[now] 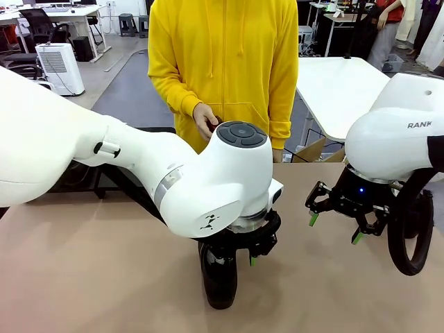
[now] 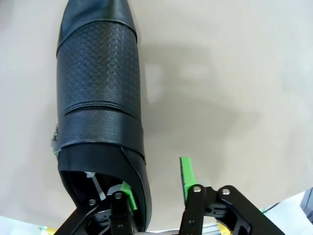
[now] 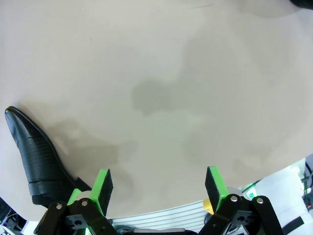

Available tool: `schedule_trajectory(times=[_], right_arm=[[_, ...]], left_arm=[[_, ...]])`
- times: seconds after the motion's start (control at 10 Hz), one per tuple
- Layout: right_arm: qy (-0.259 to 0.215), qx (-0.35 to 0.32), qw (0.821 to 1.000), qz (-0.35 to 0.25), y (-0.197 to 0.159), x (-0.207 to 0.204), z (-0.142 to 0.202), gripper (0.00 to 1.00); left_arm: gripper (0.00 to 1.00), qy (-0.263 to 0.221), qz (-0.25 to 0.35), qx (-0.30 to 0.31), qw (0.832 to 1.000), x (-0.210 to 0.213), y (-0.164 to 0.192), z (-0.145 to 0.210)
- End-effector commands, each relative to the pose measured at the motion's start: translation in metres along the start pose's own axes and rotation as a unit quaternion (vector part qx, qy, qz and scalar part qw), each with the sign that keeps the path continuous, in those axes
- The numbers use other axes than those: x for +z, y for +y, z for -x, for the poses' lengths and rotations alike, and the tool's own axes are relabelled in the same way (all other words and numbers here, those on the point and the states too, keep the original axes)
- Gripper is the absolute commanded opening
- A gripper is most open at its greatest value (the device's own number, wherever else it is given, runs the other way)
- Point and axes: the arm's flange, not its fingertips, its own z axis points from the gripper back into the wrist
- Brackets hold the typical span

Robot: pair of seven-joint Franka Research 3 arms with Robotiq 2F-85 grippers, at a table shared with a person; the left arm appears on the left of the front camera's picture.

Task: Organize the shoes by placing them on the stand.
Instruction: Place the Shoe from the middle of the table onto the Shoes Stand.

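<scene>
Shoe (image 2: 98, 98) lies with its side wall between the fingers of the half-closed left gripper (image 2: 155, 175), the outer pad not yet touching. Right gripper (image 3: 158, 172) hangs wide open, empty. A pinch on this thin glossy wall could slip when lifting.

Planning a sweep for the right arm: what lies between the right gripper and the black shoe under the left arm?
Nothing; in the front view bare beige tabletop runs from the right gripper to the glossy black leather shoe.

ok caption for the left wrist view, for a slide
Left gripper straddles the rim of a black shoe on the table, one finger inside.
</scene>
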Motion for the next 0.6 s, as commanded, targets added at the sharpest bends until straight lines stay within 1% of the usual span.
schedule_trajectory(times=[0.0,0.3,0.5], right_arm=[[-0.004,0.009,1.000,0.003,-0.001,0.002,-0.001,1.00],[-0.004,0.009,1.000,0.003,-0.001,0.002,-0.001,1.00],[-0.004,0.009,1.000,0.003,-0.001,0.002,-0.001,1.00]], left_arm=[[0.00,-0.012,-0.018,-0.003,1.000,-0.006,0.005,-0.002],[0.00,-0.015,-0.028,-0.002,1.000,-0.010,0.014,-0.006],[0.00,-0.008,-0.033,-0.005,0.999,-0.011,0.022,-0.007]])
